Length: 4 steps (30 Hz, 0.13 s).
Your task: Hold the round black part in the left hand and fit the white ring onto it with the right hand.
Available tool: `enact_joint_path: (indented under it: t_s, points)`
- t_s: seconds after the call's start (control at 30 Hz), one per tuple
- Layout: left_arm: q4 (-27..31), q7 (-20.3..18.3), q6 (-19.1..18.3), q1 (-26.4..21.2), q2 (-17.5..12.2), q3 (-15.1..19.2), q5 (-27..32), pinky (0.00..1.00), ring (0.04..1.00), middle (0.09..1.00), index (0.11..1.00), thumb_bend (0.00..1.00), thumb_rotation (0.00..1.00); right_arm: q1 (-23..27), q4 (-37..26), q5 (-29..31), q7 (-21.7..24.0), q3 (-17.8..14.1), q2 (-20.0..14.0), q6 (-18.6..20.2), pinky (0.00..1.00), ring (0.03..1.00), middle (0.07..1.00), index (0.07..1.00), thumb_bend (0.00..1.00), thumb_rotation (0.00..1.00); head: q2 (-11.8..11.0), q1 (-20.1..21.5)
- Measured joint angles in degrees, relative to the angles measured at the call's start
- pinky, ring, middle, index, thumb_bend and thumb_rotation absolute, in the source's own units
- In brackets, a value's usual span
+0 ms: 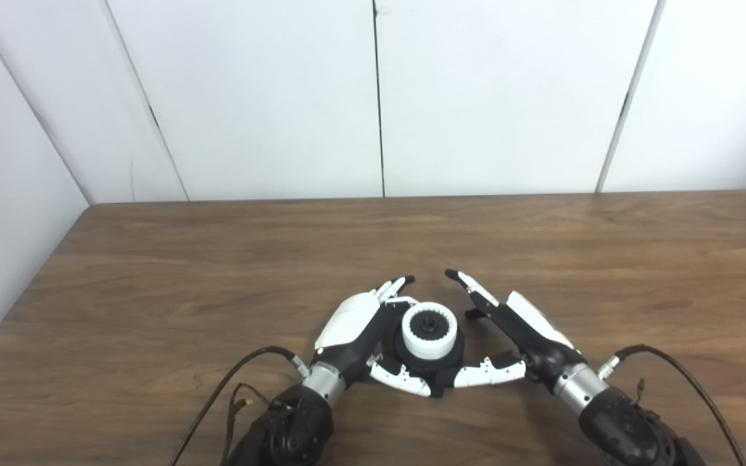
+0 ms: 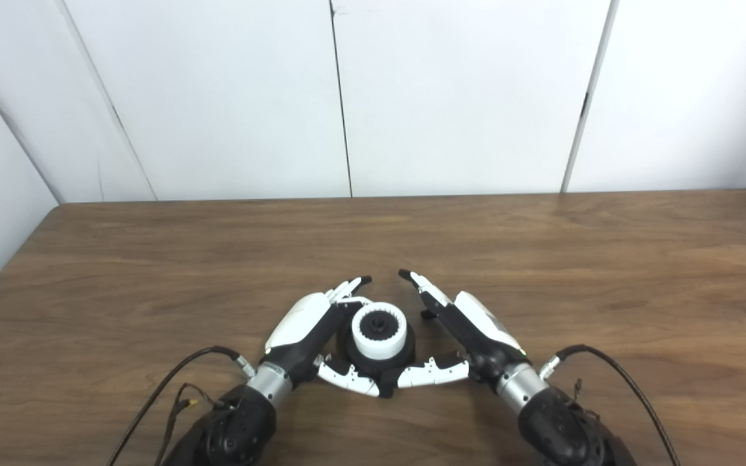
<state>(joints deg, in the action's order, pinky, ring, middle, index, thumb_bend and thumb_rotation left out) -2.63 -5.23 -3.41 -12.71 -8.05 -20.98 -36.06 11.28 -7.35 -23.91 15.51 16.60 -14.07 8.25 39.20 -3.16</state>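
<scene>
The round black part (image 1: 449, 364) sits on the wooden table near its front edge, with the white toothed ring (image 1: 430, 349) seated on top of it. My left hand (image 1: 353, 323) wraps the part from the left, fingers curved round its far side and thumb against its near base. My right hand (image 1: 528, 330) is just right of the part, open, fingers straight and apart from the ring, thumb tip close to the black base. Both hands also show in the right eye view, left hand (image 2: 302, 323) and right hand (image 2: 483, 333).
The brown wooden table (image 1: 217, 259) stretches left, right and back to a white panelled wall (image 1: 373, 97). Black cables loop from each wrist, the left cable (image 1: 230, 388) and the right cable (image 1: 690, 382). The table's left edge (image 1: 36, 278) runs diagonally.
</scene>
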Motion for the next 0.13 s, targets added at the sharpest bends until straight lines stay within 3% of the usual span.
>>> enact_joint_path:
  t_s: [0.13]
  points:
    - [0.0,0.0,0.0,0.0,0.0,0.0,0.1,0.99,1.0,0.991,0.597,0.96,0.27,0.0,0.0,0.0,0.0,0.0,0.0,0.0,0.85,0.992,1.0,1.0,1.0,0.51,0.1,0.1]
